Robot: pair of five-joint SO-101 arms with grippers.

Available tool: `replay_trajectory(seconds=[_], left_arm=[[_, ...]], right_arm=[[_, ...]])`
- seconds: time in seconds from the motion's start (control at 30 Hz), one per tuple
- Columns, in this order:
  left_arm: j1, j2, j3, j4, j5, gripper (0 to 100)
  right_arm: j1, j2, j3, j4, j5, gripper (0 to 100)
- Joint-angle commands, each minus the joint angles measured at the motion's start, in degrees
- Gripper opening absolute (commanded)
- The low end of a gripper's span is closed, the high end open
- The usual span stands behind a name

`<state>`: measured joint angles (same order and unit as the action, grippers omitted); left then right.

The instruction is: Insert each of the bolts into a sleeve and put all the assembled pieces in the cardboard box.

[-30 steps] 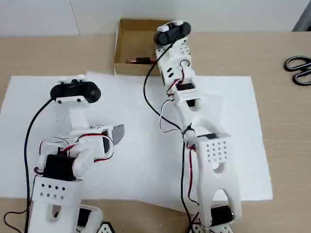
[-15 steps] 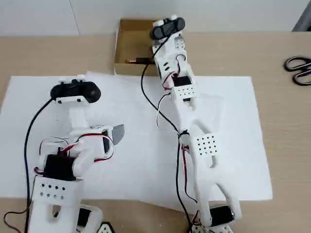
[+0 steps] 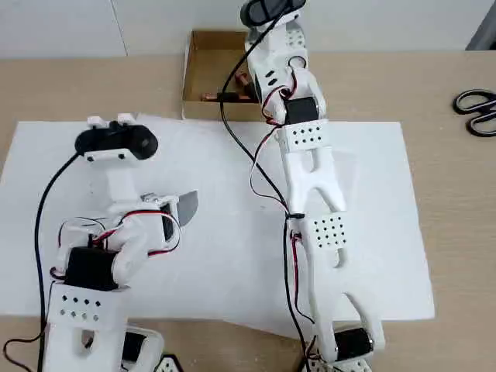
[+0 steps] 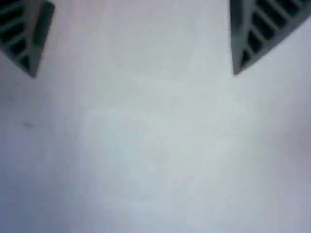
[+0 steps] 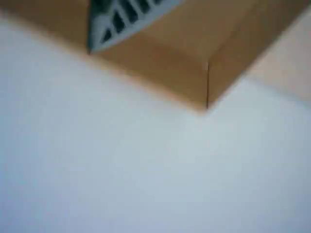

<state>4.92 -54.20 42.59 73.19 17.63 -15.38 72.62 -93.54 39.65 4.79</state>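
Here the right arm (image 3: 306,147) overhangs the cardboard box (image 3: 203,74); scissors (image 3: 474,111) lie apart.

right arm (image 3: 310,174): stretched farther toward the worktop's far edge, wrist now over the far side of the cardboard box (image 3: 208,66) | left arm (image 3: 116,198): wrist shifted slightly toward the far-left corner
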Motion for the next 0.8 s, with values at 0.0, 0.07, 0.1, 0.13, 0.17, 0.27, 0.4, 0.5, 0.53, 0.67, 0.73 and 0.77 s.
replay_trajectory(seconds=[0.0, 0.07, 0.1, 0.13, 0.17, 0.27, 0.4, 0.5, 0.53, 0.67, 0.73, 0.77], left_arm=[[-0.53, -0.88, -4.62, 0.26, -0.62, 24], [-0.53, -0.88, -5.85, 0.35, -0.62, 24], [-0.53, -0.88, -6.55, 0.35, -0.62, 24], [-0.53, -1.14, -7.16, 0.35, -0.62, 24], [-0.53, -2.11, -7.78, 0.35, -0.62, 24], [-0.09, -8.18, -8.31, 0.00, -0.62, 24], [-0.09, -18.73, -7.96, 0.35, -0.62, 24], [-0.18, -26.20, -5.85, 0.00, -0.70, 24], [-0.18, -28.40, -4.62, -0.09, -0.70, 24], [-0.18, -35.96, 0.31, -0.09, -0.70, 24], [-0.18, -38.77, 2.42, -0.97, -0.70, 24], [-0.35, -40.18, 3.65, -2.02, -0.70, 24]], right_arm=[[0.84, -14.46, -3.08, 9.01, 0.53, 19.9], [0.66, -21.58, -2.99, 16.57, 0.53, 19.9], [0.48, -25.19, -2.99, 20.62, 0.53, 19.9], [0.40, -28.88, -2.99, 24.84, 0.53, 19.9], [0.31, -32.66, -2.90, 28.79, 0.53, 19.9], [-0.04, -43.12, -2.90, 42.33, 0.53, 19.9], [0.31, -56.66, -2.81, 56.92, 0.53, 19.9], [1.89, -66.07, -2.81, 56.75, 0.53, 19.9], [2.24, -68.97, -2.81, 56.75, 0.53, 19.8], [3.74, -80.48, 1.41, 57.45, 0.53, 19.8], [6.29, -87.34, 7.56, 57.45, 0.53, 19.8], [7.52, -90.95, 11.87, 57.45, 0.53, 19.8]])
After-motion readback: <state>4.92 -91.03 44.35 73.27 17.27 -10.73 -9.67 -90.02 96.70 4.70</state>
